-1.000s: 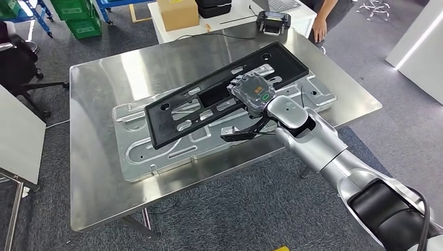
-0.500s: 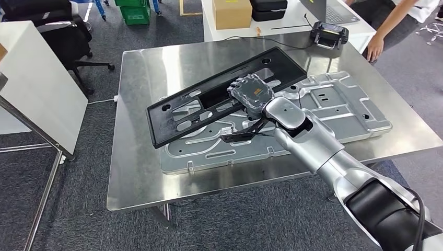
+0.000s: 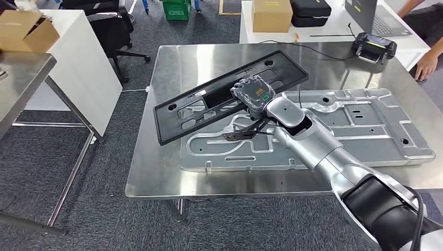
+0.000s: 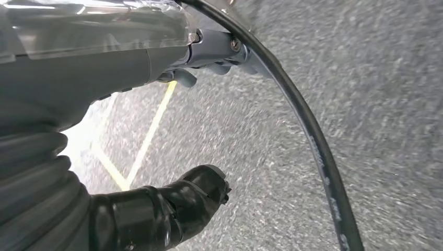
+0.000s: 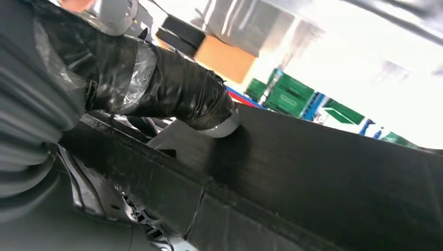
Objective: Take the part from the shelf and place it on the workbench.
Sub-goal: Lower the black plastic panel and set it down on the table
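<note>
Head view: your right hand [image 3: 254,93] grips the long black plastic frame panel [image 3: 230,94] near the middle of its length, holding it tilted above the stamped silver sheet-metal plate [image 3: 334,130] lying along the steel workbench's [image 3: 156,167] front edge. Light, stiff and smooth by its look, the panel could swing; a central hold suits it. Left hand [image 4: 172,204] hangs over grey carpet, fingers apart, empty.

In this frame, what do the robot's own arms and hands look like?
The right arm has glossy silver shells, a black elbow section and a thin black cable. The right hand has a grey back with orange and green marks. The left hand is grey, with a ribbed cover and dark fingers.
</note>
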Available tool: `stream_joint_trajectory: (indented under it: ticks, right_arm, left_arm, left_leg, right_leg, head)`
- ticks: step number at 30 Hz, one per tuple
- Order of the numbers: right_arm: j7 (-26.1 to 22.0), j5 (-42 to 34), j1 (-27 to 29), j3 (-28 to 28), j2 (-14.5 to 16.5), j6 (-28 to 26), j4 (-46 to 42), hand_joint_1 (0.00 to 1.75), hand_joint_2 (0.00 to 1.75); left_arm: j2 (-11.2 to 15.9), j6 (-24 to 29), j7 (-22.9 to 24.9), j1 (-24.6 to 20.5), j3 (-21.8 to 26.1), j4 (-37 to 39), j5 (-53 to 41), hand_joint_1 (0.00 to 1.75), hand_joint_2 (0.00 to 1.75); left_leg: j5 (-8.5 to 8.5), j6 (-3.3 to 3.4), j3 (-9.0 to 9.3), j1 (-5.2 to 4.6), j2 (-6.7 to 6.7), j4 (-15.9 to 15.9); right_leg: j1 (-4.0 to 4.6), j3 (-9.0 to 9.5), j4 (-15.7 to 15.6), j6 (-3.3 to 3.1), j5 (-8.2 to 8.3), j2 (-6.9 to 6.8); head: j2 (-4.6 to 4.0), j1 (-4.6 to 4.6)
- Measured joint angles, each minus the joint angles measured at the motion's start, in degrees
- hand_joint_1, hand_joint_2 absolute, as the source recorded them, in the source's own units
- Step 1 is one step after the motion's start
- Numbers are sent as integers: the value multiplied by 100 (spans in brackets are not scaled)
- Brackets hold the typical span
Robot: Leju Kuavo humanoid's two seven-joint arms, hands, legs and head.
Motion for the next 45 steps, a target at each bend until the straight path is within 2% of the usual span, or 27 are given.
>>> stream_joint_trajectory:
  ticks: [1, 3, 4, 5, 6, 7, 9, 10, 11, 13, 20, 28, 35, 39, 42, 45]
  right_arm:
    - [7, -7, -13, -2, 1, 0, 22, 175, 175]
    - [45, -28, -33, -9, 17, 2, 98, 175, 175]
    - [77, -45, -40, -17, 31, 6, 162, 175, 175]
    - [119, -67, -55, -35, 49, 19, 266, 175, 175]
    - [169, -92, -81, -63, 62, 46, 391, 175, 175]
    - [233, -119, -109, -101, 73, 92, 542, 175, 175]
    - [396, -179, -158, -195, 91, 242, 852, 175, 175]
    - [498, -216, -173, -242, 104, 353, 1010, 175, 175]
    - [624, -265, -190, -288, 120, 499, 1173, 175, 175]
    - [931, -377, -219, -382, 163, 853, 1509, 175, 175]
    - [2038, -544, -240, -746, 304, 1690, 2292, 175, 175]
    - [2357, -502, -280, -950, 370, 1777, 2529, 175, 175]
    - [2468, -411, -190, -1082, 353, 1484, 2560, 175, 175]
    - [2323, -362, -83, -1180, 320, 1403, 2521, 0, 0]
    - [2229, -319, 55, -1251, 319, 1389, 2461, 0, 0]
    - [2194, -279, 166, -1281, 319, 1267, 2404, 0, 0]
  left_arm:
    - [4, -1, 1, -1, 0, 0, 3, 0, 175]
    - [8, -3, 9, 5, 0, 0, 27, 0, 175]
    - [7, -2, 22, 10, 0, 0, 46, 0, 175]
    - [5, -1, 42, 4, 0, 0, 72, 0, 175]
    - [1, 1, 70, -5, 0, 0, 95, 0, 175]
    - [-8, 2, 106, -7, 0, 0, 125, 0, 175]
    - [-25, -14, 189, -2, 1, -1, 207, 0, 175]
    - [-34, -28, 238, 9, 3, -2, 255, 0, 175]
    - [-43, -47, 295, 12, 5, -2, 299, 0, 175]
    - [-66, -74, 420, 15, 9, -2, 360, 0, 175]
    - [-178, -154, 777, 13, 111, -2, 598, 0, 175]
    - [-287, -166, 856, 21, 218, 0, 694, 0, 175]
    - [-397, -88, 952, 116, 355, 38, 868, 0, 175]
    - [-470, -89, 990, 159, 522, 150, 1143, 0, 175]
    - [-534, -132, 990, 175, 726, 260, 1385, 0, 175]
    - [-591, -156, 987, 177, 918, 339, 1527, 0, 44]
  left_leg:
    - [13, 37, 57, -24, 51, -119]
    - [15, 106, 53, -45, -28, -132]
    - [26, 137, 67, -35, -71, -156]
    - [35, 160, 85, -36, -109, -171]
    - [39, 178, 101, -36, -143, -178]
    - [31, 186, 111, -46, -182, -176]
    - [-12, 193, 114, -77, -244, -138]
    - [-25, 200, 116, -86, -267, -131]
    - [-32, 207, 114, -88, -277, -122]
    - [-30, 212, 101, -89, -289, -119]
    - [-38, 225, 102, -98, -292, -117]
    - [-44, 232, 131, -94, -291, -117]
    - [-38, 237, 135, -92, -291, -117]
    - [-38, 238, 138, -92, -295, -117]
    - [-40, 238, 139, -92, -295, -117]
    - [-41, 237, 139, -92, -295, -117]
  right_leg:
    - [16, 14, -1, 28, -15, -48]
    - [32, 44, -25, 88, -27, -130]
    - [25, 57, -15, 122, -53, -121]
    - [19, 42, 21, 141, -94, -47]
    - [15, 25, 14, 91, -64, 35]
    - [8, 14, 22, 26, -105, 119]
    - [2, 30, -42, -63, -59, 168]
    - [-5, 50, -42, -19, -91, 168]
    - [-10, 58, -54, 32, -49, 177]
    - [-13, 66, -73, 83, -33, 176]
    - [-24, 75, -96, 109, -28, 177]
    - [-23, 98, -98, 151, -43, 177]
    - [-23, 98, -95, 156, -39, 176]
    - [-22, 107, -96, 155, -40, 173]
    - [-23, 110, -97, 154, -41, 174]
    - [-23, 110, -97, 154, -42, 174]
  head:
    - [0, 3]
    - [0, 4]
    - [0, 5]
    - [1, 5]
    - [1, 10]
    - [1, 11]
    - [1, 15]
    - [1, 14]
    - [1, 17]
    - [0, 18]
    - [1, 16]
    - [0, 16]
    - [0, 15]
    - [0, 16]
    - [0, 17]
    - [0, 17]
